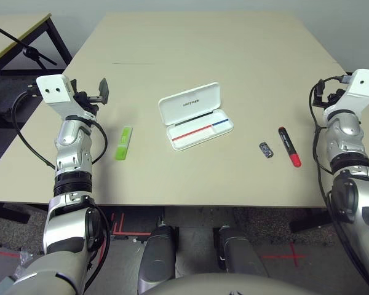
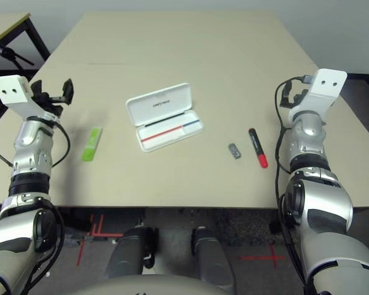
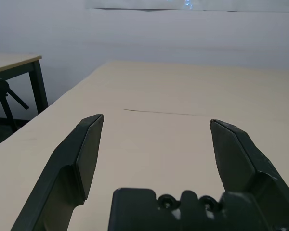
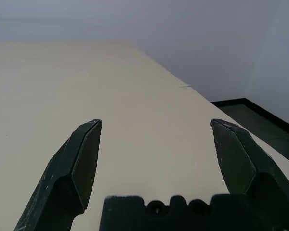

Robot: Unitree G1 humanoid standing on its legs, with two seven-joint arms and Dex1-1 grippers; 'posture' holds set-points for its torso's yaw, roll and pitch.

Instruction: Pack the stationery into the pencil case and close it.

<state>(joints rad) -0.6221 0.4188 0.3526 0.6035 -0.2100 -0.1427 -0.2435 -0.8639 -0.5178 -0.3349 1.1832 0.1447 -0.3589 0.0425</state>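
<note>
Both pincers, left [image 3: 154, 139] and right [image 4: 154, 139], were wide open and empty; your red marker [image 1: 289, 147], lower right, could roll off the bench [image 1: 203, 49] if nudged.

A wide, pale beige table [image 1: 234, 55] takes up most of the scene, with a thin dark line across its top near the far end. Behind it stands a plain light grey wall [image 3: 183, 38]. To one side is a second table [image 1: 18, 31] with black legs and what may be a stand. The dark floor [image 1: 277, 239] carries red tape marks [image 1: 283, 255].
</note>
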